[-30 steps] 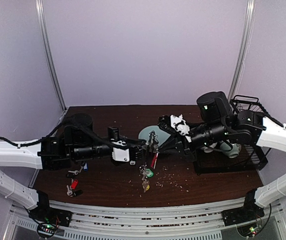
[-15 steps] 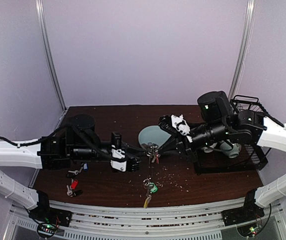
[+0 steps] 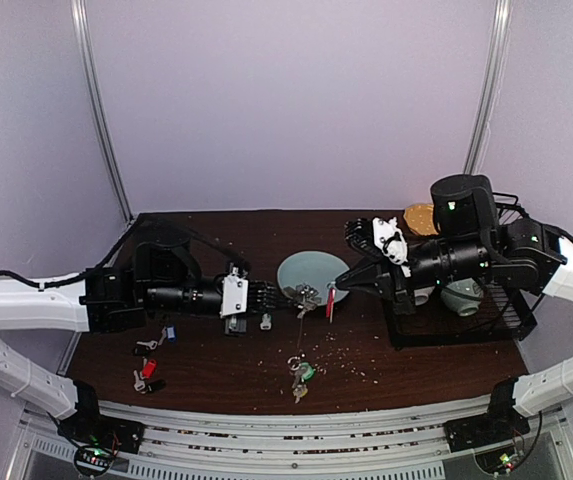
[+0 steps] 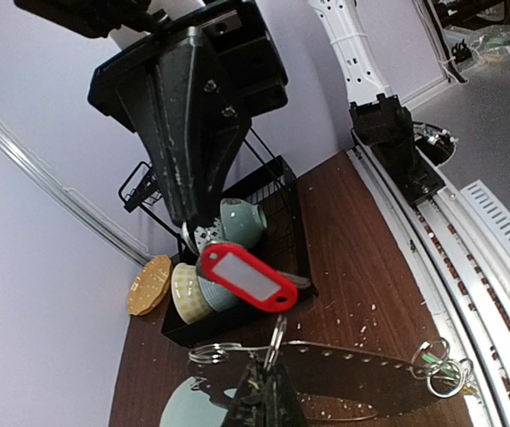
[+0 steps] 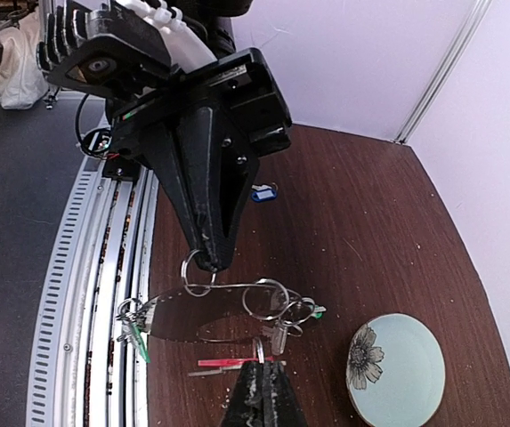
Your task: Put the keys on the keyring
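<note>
My left gripper (image 3: 288, 297) is shut on a small ring on the keyring (image 3: 299, 340) and holds it above the table. The thin grey loop shows in the left wrist view (image 4: 329, 346) and the right wrist view (image 5: 229, 286). Keys with a green tag (image 3: 301, 372) hang on its lower end. My right gripper (image 3: 338, 287) is shut on the split ring of a red-tagged key (image 4: 246, 277), just right of the left gripper. That tag is edge-on in the right wrist view (image 5: 224, 362).
A pale green plate (image 3: 311, 270) lies behind the grippers. A black rack (image 3: 486, 300) with cups stands at the right, a yellow dish (image 3: 421, 218) behind it. Blue-tagged (image 3: 170, 333) and red-tagged keys (image 3: 148, 368) lie at front left. Crumbs dot the table.
My right arm has moved up and to the right with the red-tagged key. My left gripper dipped, then rose again, and the keyring with its hanging keys swung with it.
</note>
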### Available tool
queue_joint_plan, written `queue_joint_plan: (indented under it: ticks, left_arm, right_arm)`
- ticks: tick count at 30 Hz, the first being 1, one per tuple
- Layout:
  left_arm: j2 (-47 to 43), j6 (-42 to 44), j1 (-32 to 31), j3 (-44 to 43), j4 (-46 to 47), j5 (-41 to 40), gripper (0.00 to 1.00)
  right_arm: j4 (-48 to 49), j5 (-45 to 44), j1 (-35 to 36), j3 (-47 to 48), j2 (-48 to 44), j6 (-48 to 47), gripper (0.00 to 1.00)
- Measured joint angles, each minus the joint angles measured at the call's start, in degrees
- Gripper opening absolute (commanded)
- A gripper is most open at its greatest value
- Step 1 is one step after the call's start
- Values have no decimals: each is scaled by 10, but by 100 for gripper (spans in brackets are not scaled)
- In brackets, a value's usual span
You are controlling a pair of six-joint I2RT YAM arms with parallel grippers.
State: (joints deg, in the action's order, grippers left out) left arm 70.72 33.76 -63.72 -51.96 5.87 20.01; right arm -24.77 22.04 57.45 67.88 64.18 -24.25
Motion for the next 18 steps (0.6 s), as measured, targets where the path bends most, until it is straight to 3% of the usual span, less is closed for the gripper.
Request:
queue_joint_plan:
  ticks: [18]
  left_arm:
    - [20, -202, 42, -3, 66, 98, 0]
  right_arm:
    - [-1, -104, 0, 5, -34, -77, 0]
